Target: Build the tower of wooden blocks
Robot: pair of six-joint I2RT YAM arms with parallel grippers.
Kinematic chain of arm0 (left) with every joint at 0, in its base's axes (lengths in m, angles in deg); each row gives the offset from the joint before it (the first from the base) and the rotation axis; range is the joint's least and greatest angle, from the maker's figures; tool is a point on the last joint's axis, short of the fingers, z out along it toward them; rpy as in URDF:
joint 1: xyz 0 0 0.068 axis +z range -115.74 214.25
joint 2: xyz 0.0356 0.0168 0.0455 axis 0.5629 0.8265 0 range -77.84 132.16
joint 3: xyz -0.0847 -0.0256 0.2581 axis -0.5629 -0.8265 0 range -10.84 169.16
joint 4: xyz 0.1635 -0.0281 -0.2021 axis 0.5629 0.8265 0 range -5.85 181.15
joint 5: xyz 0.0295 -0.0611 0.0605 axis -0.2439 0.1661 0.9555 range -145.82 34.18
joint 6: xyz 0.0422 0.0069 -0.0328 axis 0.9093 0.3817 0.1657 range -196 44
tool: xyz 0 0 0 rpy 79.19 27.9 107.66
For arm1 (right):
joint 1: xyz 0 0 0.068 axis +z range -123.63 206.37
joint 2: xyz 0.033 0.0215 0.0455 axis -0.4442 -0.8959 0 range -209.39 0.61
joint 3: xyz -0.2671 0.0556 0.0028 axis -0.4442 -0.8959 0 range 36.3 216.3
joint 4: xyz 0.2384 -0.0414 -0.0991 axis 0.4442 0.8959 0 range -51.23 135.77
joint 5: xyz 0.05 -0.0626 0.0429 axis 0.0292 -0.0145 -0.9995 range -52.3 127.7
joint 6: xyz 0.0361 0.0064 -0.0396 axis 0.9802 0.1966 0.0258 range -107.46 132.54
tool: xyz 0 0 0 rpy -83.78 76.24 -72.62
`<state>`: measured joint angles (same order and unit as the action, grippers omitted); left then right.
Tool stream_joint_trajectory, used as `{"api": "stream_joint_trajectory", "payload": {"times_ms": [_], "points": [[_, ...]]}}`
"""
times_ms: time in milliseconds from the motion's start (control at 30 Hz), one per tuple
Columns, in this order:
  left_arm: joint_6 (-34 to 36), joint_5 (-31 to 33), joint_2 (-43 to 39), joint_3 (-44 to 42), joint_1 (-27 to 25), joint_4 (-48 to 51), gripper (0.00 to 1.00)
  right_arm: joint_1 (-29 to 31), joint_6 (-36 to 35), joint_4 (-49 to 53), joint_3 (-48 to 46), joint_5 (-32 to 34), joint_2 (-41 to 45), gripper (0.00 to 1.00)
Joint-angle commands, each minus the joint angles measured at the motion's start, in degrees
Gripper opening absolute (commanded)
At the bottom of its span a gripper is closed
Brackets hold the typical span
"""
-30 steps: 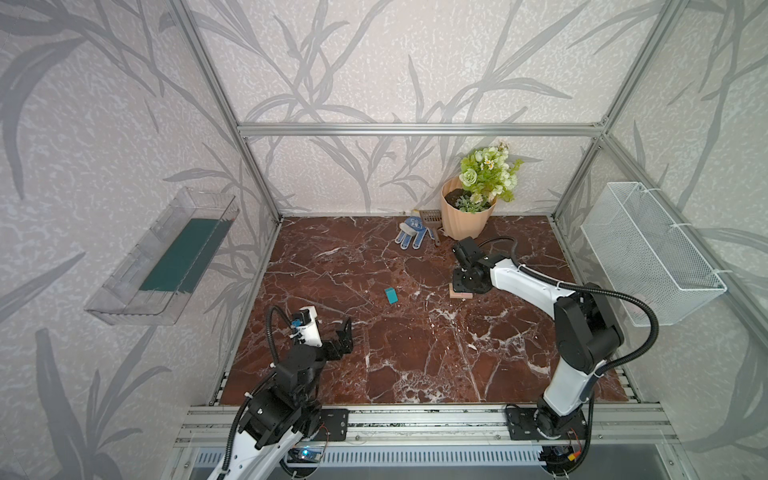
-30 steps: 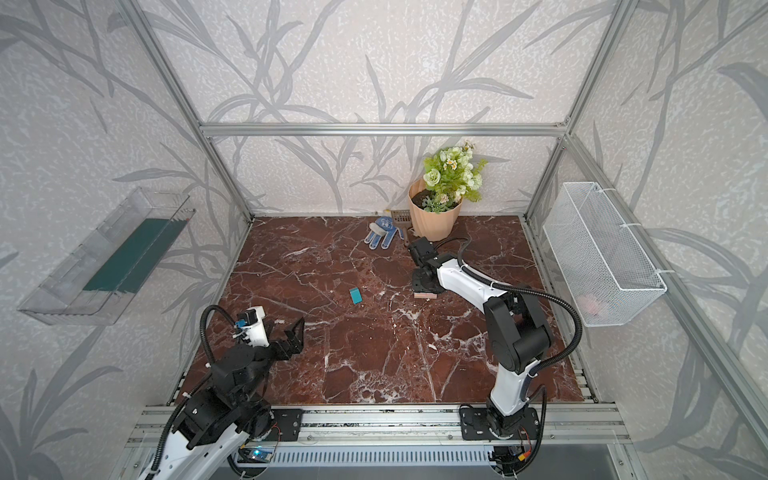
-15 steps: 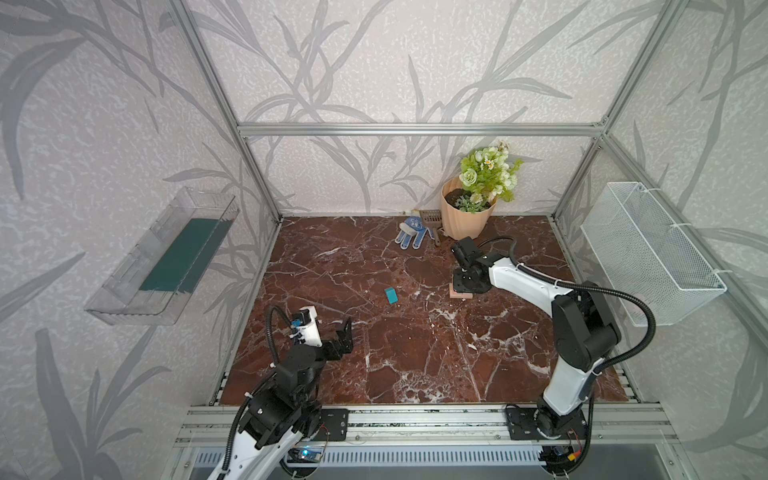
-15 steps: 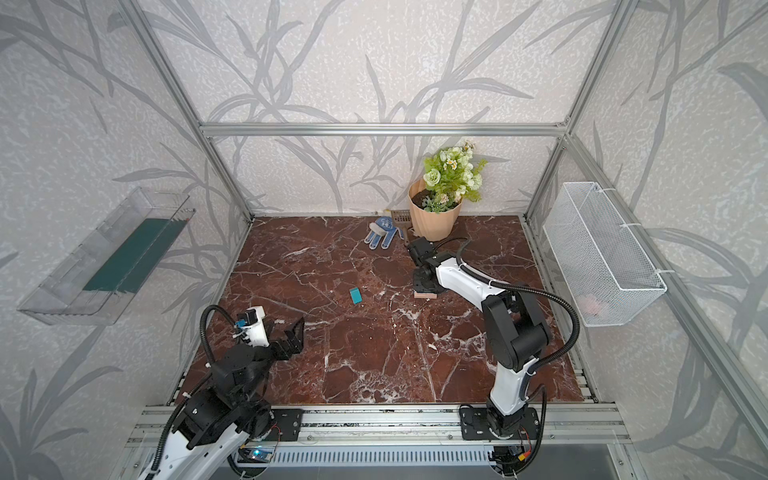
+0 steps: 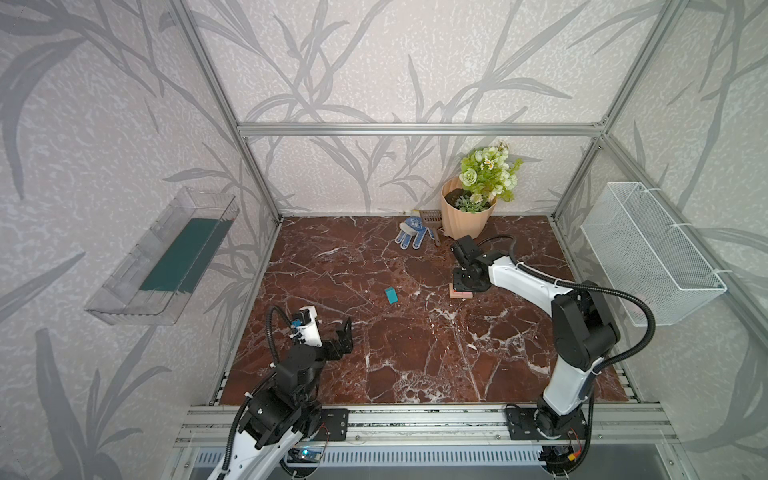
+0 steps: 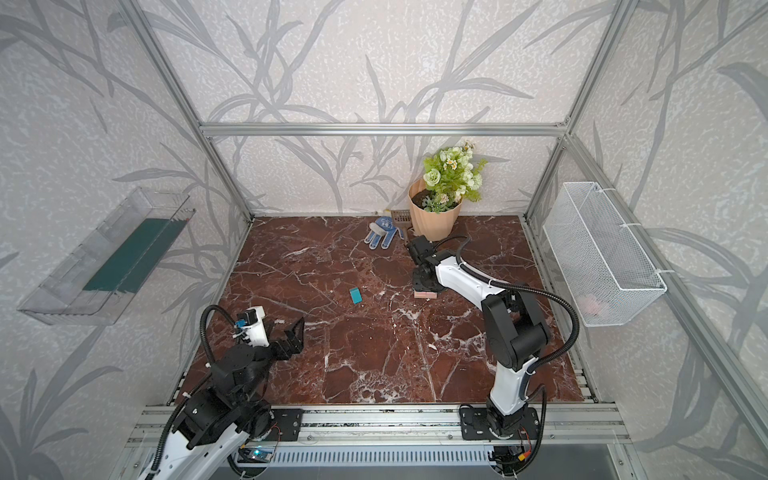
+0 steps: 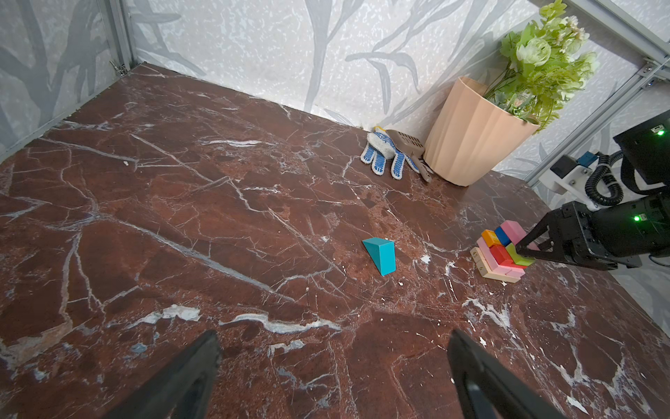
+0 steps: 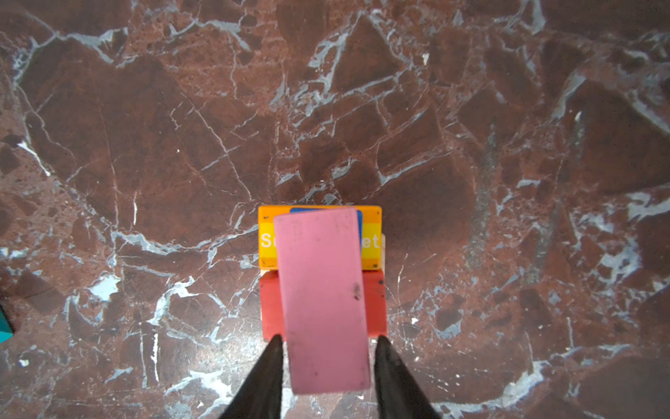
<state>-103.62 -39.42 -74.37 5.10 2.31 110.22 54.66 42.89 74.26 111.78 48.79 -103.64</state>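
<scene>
Left gripper [image 7: 333, 348]: parked near front edge, jaws wide, empty

Teal block [image 5: 390, 295]: loose on table [image 5: 415, 353], well apart from tower, to its left

Tower [image 7: 502, 250]: stepped stack, top pink block [image 8: 322, 297] skewed

Right gripper [image 8: 326, 339]: straddles pink block, jaws narrowly parted, slim gap each side; grip lower down, cannot tell

Advice: nudge pink block square gently, withdraw straight up, no sideways drag on stack
</scene>
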Motion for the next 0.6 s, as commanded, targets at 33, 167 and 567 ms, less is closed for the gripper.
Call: {"api": "stream_joint_trajectory", "payload": {"times_ms": [33,167,567], "points": [[0.3,0.3,0.1,0.2,-0.2,-0.5,0.99,0.1,0.2,2.0,1.2,0.6,-1.0,0.47],[0.3,0.3,0.1,0.2,-0.3,-0.5,0.99,0.1,0.2,2.0,1.2,0.7,-0.7,0.47],[0.3,0.3,0.1,0.2,-0.3,-0.5,0.99,1.6,0.1,3.7,1.6,1.9,2.3,0.49]]}}
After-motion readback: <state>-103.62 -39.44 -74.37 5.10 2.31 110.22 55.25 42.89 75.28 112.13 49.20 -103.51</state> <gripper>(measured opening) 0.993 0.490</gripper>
